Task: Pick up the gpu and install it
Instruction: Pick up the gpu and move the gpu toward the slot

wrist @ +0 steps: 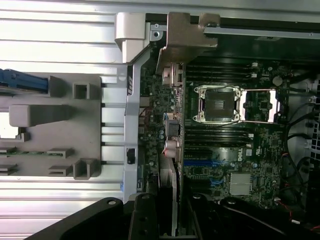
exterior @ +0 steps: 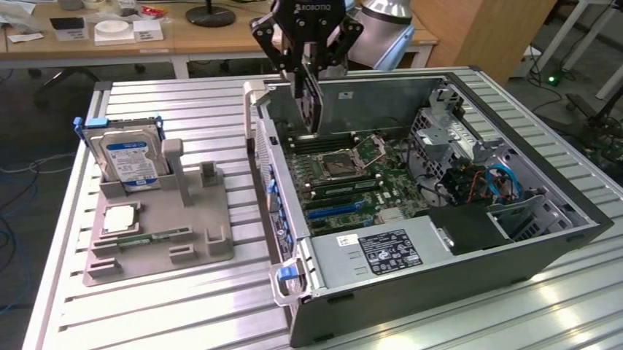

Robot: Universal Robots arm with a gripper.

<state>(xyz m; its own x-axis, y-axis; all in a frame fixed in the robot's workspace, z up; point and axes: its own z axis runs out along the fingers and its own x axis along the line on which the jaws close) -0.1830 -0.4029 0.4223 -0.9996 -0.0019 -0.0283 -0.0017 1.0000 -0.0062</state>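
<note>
The gpu [exterior: 309, 106], a thin dark card, hangs on edge from my gripper [exterior: 309, 69], which is shut on its upper edge. The card hovers over the far end of the open computer case [exterior: 545, 248], well above the motherboard [exterior: 384, 191] and beside the case's slotted wall at the exterior view's left. In the wrist view the gpu [wrist: 170, 175] appears edge-on between my gripper's [wrist: 168, 222] black fingers. Its pale metal bracket [wrist: 187, 35] points toward the case rim, and its lower edge lies over the board, beside the CPU socket [wrist: 220, 104].
At the exterior view's left a grey fixture [exterior: 195, 248] holds a silver hard drive [exterior: 131, 157] with a blue label, a processor chip [exterior: 119, 217] and a memory stick [exterior: 156, 237]. Drive cages and blue cables [exterior: 501, 182] fill the case's other side. The power supply [exterior: 389, 251] sits at its near end.
</note>
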